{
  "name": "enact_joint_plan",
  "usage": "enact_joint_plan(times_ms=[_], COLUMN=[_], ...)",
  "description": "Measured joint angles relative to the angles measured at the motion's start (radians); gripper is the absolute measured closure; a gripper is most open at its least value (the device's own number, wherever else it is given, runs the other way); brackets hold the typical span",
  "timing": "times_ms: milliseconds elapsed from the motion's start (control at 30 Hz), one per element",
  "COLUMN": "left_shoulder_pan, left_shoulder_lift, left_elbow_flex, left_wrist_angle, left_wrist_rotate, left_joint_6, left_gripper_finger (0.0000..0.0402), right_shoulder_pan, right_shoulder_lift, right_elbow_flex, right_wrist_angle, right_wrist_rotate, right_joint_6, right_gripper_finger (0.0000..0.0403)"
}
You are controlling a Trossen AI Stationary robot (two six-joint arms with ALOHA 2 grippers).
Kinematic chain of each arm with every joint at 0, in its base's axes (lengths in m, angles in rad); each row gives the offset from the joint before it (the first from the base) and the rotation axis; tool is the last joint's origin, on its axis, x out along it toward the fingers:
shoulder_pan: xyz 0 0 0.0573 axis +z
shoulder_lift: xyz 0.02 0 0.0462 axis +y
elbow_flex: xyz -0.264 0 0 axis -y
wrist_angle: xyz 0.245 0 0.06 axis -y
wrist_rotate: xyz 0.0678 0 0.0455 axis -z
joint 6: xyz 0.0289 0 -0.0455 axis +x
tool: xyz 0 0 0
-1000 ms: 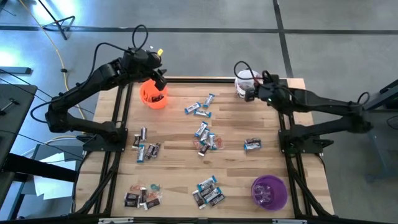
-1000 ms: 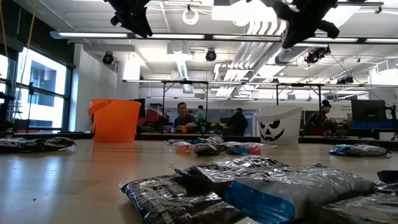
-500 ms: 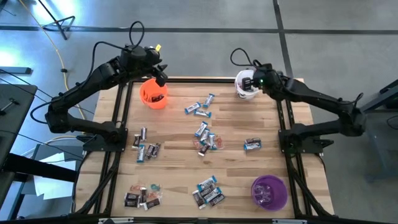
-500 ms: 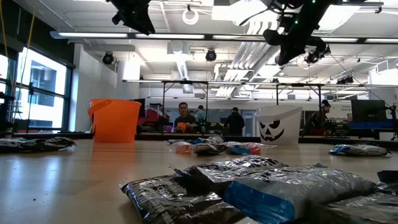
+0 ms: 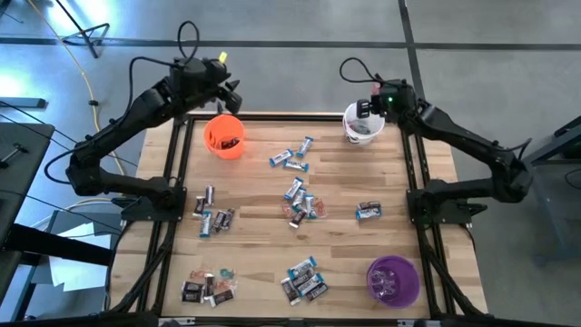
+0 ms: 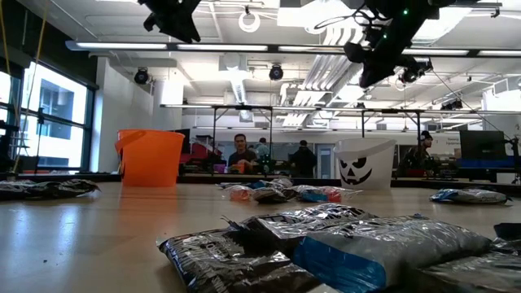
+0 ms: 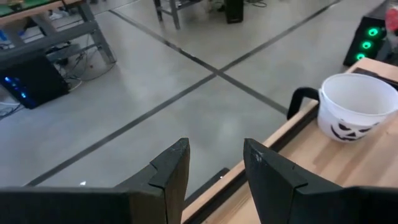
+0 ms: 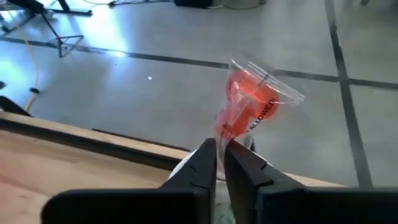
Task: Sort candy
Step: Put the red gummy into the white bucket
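white cup point(image 8: 219, 208) partly behind right hand point(image 8: 221, 157)

Three cups and six loose groups of candy on the surface.
One orange cup point(image 5: 223, 136) near the far left corner, one white cup point(image 5: 360, 128) at the far right corner, one purple cup point(image 5: 393, 281) near the near right corner. Candy point(image 5: 300, 202) in six clusters; exact piece count unclear. One red-wrapped piece point(image 8: 252, 106) pinched in the right gripper point(image 8: 220, 154). Two arms.
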Motion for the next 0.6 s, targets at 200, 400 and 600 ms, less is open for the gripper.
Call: enact_joint_plan(times_ms=[200, 400, 600], left_shoulder_pan=[0.026, 0.03, 0.03], left_shoulder_lift=[0.0, 0.0, 0.0], left_elbow_flex=[0.0, 0.0, 0.0], left_wrist_angle=[-0.001, -0.001, -0.002], left_wrist_rotate=[0.001, 0.003, 0.004], left_joint_6=[-0.003, -0.002, 0.008], left_gripper_finger=[0.0261, 0.0261, 0.0261], right_shoulder_pan=[-0.033, -0.035, -0.035], right_shoulder_lift=[0.015, 0.015, 0.015], right_elbow_flex=[0.0, 0.0, 0.0], right_wrist_angle=[0.0, 0.001, -0.012], right_wrist_rotate=[-0.043, -0.095, -0.141], right_joint_6=[0.008, 0.033, 0.012], right_gripper_finger=[0.0334, 0.0305, 0.0291])
